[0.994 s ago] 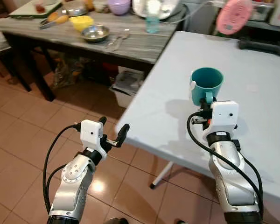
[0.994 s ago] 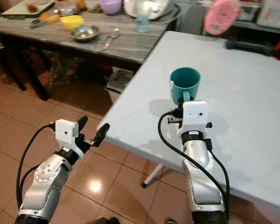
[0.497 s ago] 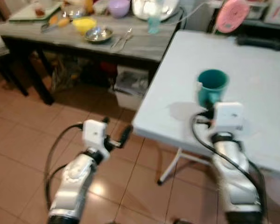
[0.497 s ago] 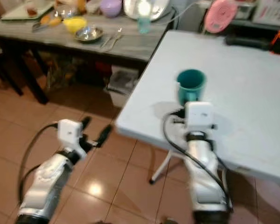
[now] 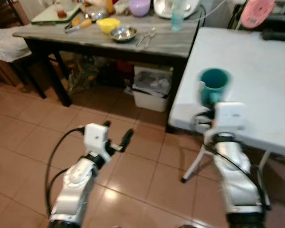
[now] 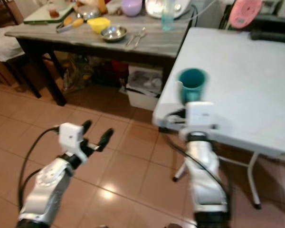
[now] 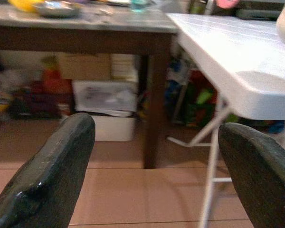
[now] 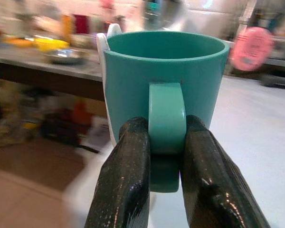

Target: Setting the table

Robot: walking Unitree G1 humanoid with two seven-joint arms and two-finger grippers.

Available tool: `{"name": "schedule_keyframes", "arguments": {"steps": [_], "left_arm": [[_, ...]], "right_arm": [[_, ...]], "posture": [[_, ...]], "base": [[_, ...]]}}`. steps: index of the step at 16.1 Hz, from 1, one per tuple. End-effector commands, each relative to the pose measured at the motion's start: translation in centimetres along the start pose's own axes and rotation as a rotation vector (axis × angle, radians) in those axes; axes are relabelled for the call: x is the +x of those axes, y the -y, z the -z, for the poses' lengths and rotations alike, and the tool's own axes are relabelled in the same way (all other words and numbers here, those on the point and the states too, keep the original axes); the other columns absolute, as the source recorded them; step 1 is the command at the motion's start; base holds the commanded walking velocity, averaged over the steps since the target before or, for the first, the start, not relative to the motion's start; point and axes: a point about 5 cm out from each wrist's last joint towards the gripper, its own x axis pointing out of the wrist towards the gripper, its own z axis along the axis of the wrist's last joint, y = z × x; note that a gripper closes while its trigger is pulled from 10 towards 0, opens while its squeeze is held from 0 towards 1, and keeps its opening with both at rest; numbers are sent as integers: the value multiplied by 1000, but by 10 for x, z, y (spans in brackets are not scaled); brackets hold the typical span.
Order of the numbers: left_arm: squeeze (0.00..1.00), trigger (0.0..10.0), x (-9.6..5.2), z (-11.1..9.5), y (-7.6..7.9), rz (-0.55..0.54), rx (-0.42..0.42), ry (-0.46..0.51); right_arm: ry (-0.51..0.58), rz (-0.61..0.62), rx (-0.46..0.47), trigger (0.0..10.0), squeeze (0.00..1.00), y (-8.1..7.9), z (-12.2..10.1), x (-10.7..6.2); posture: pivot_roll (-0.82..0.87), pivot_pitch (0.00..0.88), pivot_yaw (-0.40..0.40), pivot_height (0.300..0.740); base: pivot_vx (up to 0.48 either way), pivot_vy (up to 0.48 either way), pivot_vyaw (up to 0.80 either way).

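**Robot gripping a teal mug by its handle at the edge of a white tabletop**

The right gripper (image 8: pixel 166 156) is clamping its jaws on the handle of a teal mug (image 5: pixel 213 85), one black finger (image 8: pixel 126 175) pressing on each side of the handle. The mug is held upright above the near left corner of the white tabletop (image 5: pixel 256 71), with its open mouth facing up. Its base is hovering above the surface.

The left gripper (image 5: pixel 116 137) is hanging over the brown tiled floor (image 5: pixel 33 123), well apart from both tables, with its jaws spread wide and holding nothing.

To the far left, a dark wooden tabletop (image 5: pixel 99 40) is carrying a yellow bowl (image 5: pixel 108 23), a metal bowl (image 5: pixel 123 33), some cutlery (image 5: pixel 145 37), a purple bowl (image 5: pixel 140 6) and a clear bottle (image 5: pixel 177 9). A white bin (image 5: pixel 152 90) is sitting on the floor beneath it. A pink round object (image 5: pixel 258 12) is visible beyond the far end of the white tabletop.
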Motion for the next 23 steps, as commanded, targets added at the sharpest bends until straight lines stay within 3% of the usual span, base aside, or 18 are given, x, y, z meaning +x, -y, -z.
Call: {"name": "schedule_keyframes", "arguments": {"steps": [1,10,23], "left_arm": [[0,10000,1,0,3,7,6,3],[0,10000,1,-4,9,42,6,39],[0,10000,4,-4,15,63,2,37]], "right_arm": [[26,18,-11,10000,0,7,-5,1],[39,22,-23,10000,0,9,-5,2],[51,8,-66,10000,0,8,-5,0]], "posture": [[-68,105,75,740],[-72,105,75,740],[-78,106,75,740]], "base": [[0,480,0],[27,0,0],[412,0,31]]}}
